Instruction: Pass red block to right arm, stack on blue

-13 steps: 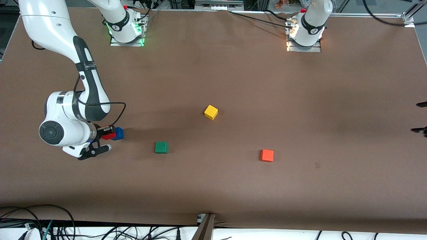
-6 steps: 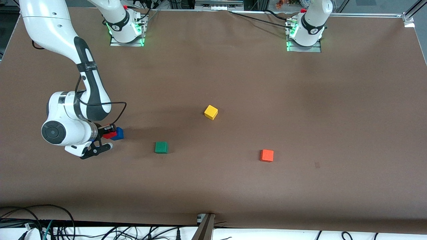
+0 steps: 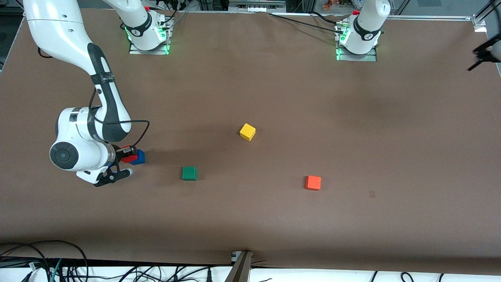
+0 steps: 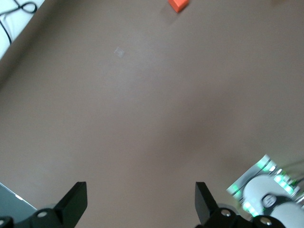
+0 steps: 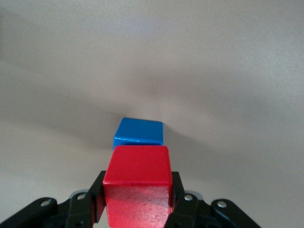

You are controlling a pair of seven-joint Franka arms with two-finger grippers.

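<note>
Holding the red block (image 5: 137, 183) in the right gripper (image 5: 137, 202), fingers clamped on its two sides, low over the worktop (image 3: 250, 98) at the right arm's end. Block is a matte bright-red cube with plain faces, just over the blue cube (image 5: 138, 132); contact between them can't be told. Left gripper (image 4: 137, 202) is up by the worktop's edge at the left arm's end, fingers wide apart, holding nothing. Green cube (image 3: 189, 173), yellow cube (image 3: 247, 131) and orange cube (image 3: 313, 183) sit apart mid-worktop.

Right pincer (image 5: 137, 209) clamped; left pincer (image 4: 137, 202) spread
</note>
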